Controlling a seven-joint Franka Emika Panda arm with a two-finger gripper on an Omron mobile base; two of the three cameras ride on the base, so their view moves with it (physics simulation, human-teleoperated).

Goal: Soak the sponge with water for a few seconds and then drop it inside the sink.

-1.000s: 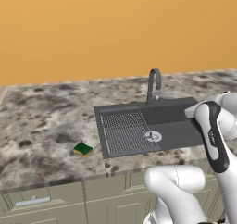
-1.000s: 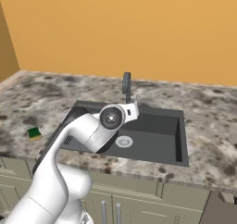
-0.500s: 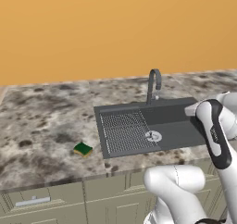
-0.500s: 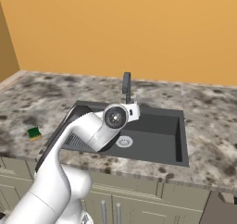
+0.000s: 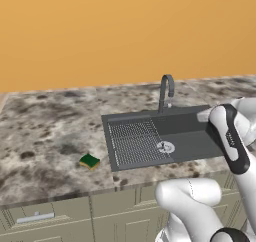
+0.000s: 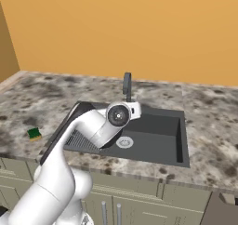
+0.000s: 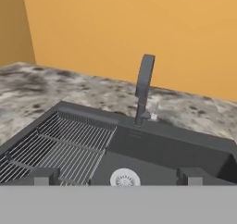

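Observation:
The sponge, a small green-topped block on a yellow base, lies flat on the counter left of the sink; from the right base view the sponge sits far left. My gripper hangs open and empty over the front of the sink, looking across the drain at the faucet. Both fingertips stand wide apart, well away from the sponge. My wrist hovers above the basin just in front of the faucet. No water is in view at the faucet.
The ribbed drainboard fills the sink's left half, with the round silver drain beside it. Speckled stone counter spreads around the sink, an orange wall behind, and cabinet fronts below.
My wrist has drifted slightly right, toward the faucet. The jaws stay open and the sponge has not moved.

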